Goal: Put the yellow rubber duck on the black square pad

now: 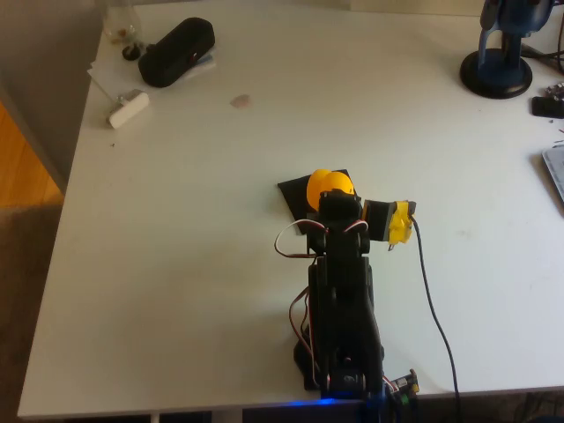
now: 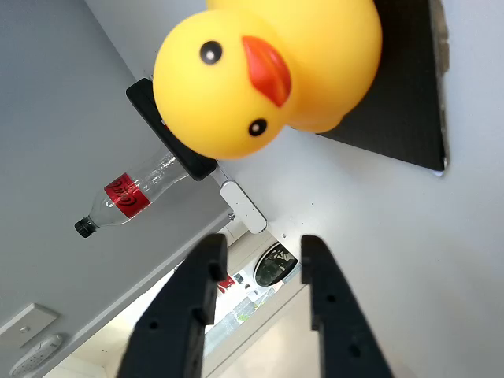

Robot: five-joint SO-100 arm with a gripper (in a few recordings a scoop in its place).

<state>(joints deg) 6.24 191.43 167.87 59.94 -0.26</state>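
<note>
The glossy yellow rubber duck [image 2: 268, 71] sits on the thin matte black square pad [image 2: 402, 102], seemingly upright. The black two-finger gripper [image 2: 260, 276] hangs beside it, fingers apart, holding nothing.

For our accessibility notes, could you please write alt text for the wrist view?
A yellow rubber duck sits on a black square pad on the white table, beak toward the camera. Below it the gripper has its two black fingers apart and empty. A clear bottle stands behind.
</note>
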